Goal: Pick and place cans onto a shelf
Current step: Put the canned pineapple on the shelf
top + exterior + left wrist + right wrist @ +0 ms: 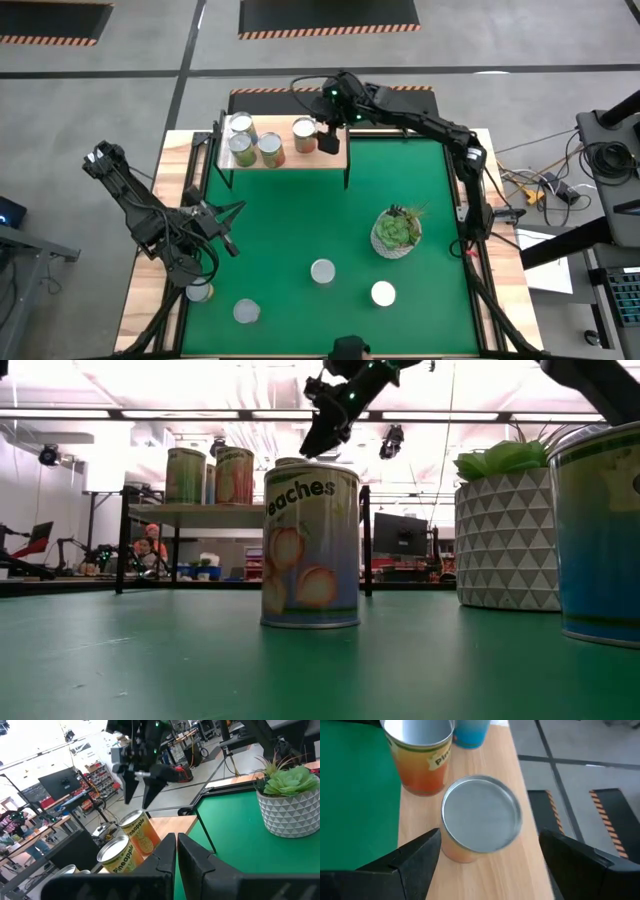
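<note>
— Cans: we count four on the shelf (pixel 320 160) at the table's 12 o'clock edge. Three bunch at its L end (pixel 243 140), w/ an orange-label one (pixel 270 149) among them, and a lone can (pixel 304 134) sits nearer the middle. Agreed?

— Yes. In the R wrist view we look down on that lone can (pixel 481 814): silvery top, upright on the light wood, w/ a pineapple-label can (pixel 422 750) and a blue one (pixel 470 732) past it.

— Right gripper (pixel 327 142)?

— We see it hanging just at the lone can's 3 o'clock side, above the shelf. Fingers are spread apart, one on each side of the can in the wrist pic, not touching it. The L wrist view shows it too (pixel 142 795), pincer parted above the pineapple cans.

— Left gripper (pixel 228 228)?

— It waits at the mat's (pixel 300 230) 9 o'clock edge. Its fingers (pixel 165 857) sit together, holding nothing.

— Rest of the cans?

— On the mat toward 6 o'clock: one mid (pixel 322 271), one at its 4 o'clock (pixel 383 293), one toward 7 o'clock (pixel 246 312), plus one at the mat's L edge by the L arm (pixel 199 291). A potted plant (pixel 396 232) stands at 3 o'clock.

— Low view?

— A peaches can (pixel 310 547) is close, upright.
</note>
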You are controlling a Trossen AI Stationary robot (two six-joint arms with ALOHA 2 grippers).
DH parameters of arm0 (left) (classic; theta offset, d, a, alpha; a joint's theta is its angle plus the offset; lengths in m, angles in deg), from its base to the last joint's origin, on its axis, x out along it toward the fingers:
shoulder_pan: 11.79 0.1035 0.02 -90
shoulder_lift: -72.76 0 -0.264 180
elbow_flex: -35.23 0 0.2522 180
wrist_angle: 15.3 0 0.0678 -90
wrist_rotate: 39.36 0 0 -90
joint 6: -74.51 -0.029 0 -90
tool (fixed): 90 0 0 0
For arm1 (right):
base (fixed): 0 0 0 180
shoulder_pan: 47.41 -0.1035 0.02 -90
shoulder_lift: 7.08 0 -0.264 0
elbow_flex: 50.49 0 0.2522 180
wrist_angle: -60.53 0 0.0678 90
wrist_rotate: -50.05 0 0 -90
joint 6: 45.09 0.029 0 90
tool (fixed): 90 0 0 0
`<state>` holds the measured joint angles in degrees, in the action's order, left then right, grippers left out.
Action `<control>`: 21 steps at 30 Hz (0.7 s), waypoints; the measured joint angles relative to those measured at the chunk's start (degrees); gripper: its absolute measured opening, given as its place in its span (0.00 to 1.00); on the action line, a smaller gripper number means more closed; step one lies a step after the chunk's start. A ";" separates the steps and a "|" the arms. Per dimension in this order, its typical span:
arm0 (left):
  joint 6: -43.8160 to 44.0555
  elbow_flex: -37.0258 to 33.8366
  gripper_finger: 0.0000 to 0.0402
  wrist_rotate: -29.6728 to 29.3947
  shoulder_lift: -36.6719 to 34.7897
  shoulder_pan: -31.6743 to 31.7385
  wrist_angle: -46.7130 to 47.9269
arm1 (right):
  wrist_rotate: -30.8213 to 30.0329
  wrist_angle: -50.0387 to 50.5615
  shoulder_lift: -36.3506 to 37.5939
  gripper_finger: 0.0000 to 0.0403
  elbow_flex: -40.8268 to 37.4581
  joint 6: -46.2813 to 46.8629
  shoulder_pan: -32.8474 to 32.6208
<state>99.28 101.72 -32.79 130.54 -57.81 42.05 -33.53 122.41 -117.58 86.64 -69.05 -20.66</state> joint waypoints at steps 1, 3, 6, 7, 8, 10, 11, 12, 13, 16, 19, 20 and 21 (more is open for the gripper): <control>0.00 0.00 0.00 0.00 0.00 0.00 0.00 | -0.38 0.13 0.51 0.81 0.00 0.03 -0.16; 0.00 0.00 0.00 0.00 0.00 0.00 0.00 | -0.55 1.10 1.66 0.80 0.00 0.39 -0.26; 0.00 0.00 0.00 0.00 0.00 0.00 0.00 | -0.50 3.59 2.85 0.74 0.06 2.28 -0.51; 0.00 0.00 0.00 0.00 0.00 0.00 0.00 | -0.51 4.65 2.93 0.70 0.09 3.03 -0.52; 0.00 0.00 0.00 0.00 0.00 0.00 0.00 | -0.52 5.34 2.93 0.66 -0.13 3.64 -0.52; 0.00 0.00 0.00 0.00 0.00 0.00 0.00 | -1.86 5.56 2.64 0.54 -1.14 5.08 -0.50; 0.00 0.00 0.00 0.00 0.00 0.00 0.00 | -3.23 5.56 2.37 0.48 -1.74 5.63 -0.50; 0.00 0.00 0.00 0.00 0.00 0.00 0.00 | -4.77 5.58 2.00 0.41 -2.20 6.24 -0.50; -0.01 0.00 0.00 0.00 0.00 0.00 0.00 | -6.20 5.56 1.67 0.34 -2.69 6.54 -0.50; 0.00 0.00 0.00 0.02 0.00 0.00 0.00 | -7.59 4.26 0.98 0.14 -4.37 7.02 -0.46; 0.00 0.00 0.00 0.02 0.00 0.00 0.00 | -7.98 0.77 -0.12 0.05 -5.90 6.50 -0.46; 0.00 0.00 0.00 0.02 0.00 0.00 0.02 | -8.01 -0.94 -0.71 0.04 -5.99 6.60 -0.46; 0.00 0.00 0.00 0.02 0.00 0.00 0.00 | -8.03 -2.77 -1.39 0.04 -5.99 6.62 -0.48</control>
<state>99.28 101.72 -32.77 130.54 -57.81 42.05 -41.56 119.64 -118.97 80.65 -62.43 -21.14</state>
